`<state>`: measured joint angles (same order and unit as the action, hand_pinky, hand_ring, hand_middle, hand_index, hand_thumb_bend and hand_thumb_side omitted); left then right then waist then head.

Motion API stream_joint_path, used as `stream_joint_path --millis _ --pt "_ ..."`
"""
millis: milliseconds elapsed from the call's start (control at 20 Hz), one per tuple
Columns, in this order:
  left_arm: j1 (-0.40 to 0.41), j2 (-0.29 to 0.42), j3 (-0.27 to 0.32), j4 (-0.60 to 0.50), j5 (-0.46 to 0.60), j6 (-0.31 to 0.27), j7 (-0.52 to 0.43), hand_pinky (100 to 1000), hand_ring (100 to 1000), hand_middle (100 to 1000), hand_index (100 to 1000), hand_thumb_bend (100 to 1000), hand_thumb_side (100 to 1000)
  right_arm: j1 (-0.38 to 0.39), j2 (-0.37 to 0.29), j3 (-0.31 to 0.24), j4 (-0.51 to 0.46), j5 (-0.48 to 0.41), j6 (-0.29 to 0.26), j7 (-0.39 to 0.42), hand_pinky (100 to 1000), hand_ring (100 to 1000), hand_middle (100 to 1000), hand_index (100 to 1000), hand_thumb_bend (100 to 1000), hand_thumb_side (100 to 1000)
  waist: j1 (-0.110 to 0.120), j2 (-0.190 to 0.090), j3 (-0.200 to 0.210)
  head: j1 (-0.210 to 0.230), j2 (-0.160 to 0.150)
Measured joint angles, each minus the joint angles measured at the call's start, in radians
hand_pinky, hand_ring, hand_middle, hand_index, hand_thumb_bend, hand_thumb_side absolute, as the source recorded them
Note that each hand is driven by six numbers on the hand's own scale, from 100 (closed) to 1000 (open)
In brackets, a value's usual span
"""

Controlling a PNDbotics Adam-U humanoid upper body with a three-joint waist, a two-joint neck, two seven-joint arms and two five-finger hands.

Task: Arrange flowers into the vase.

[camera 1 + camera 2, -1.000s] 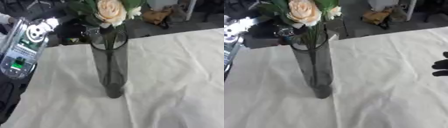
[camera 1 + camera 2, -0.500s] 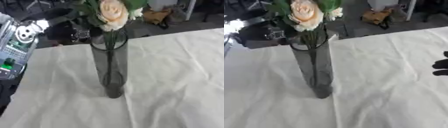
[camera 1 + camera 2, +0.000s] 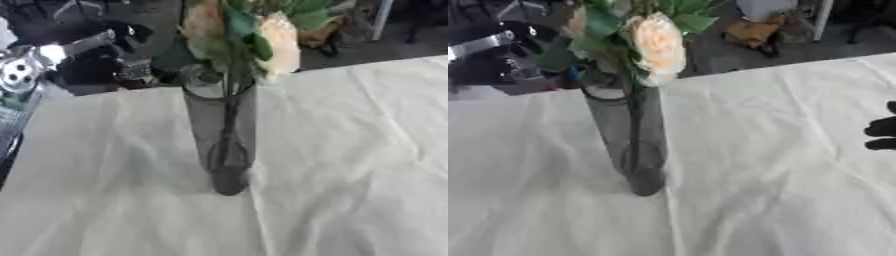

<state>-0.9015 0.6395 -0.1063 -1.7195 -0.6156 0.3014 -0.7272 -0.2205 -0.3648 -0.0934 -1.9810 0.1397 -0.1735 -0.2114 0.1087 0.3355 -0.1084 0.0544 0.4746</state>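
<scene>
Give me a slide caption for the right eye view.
Cream rose with green leaves standing in a tall smoky glass vase on a white cloth, right hand at the edge.

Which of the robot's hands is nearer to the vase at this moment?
Left. The left hand is to the left of the vase, beside its rim and the flowers. The right hand only shows at the view's right edge, far across the cloth.
</scene>
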Motion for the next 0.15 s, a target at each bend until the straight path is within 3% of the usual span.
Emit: stream_joint_path --millis 150 --pt "0.023 0.011 0.014 -0.017 0.010 0.010 0.010 844 865 898 1000 697 1000 0.000 0.000 -0.005 0.000 0.000 0.000 -0.003 578 652 603 816 100 1000 -0.001 0.000 0.004 -0.003 0.000"
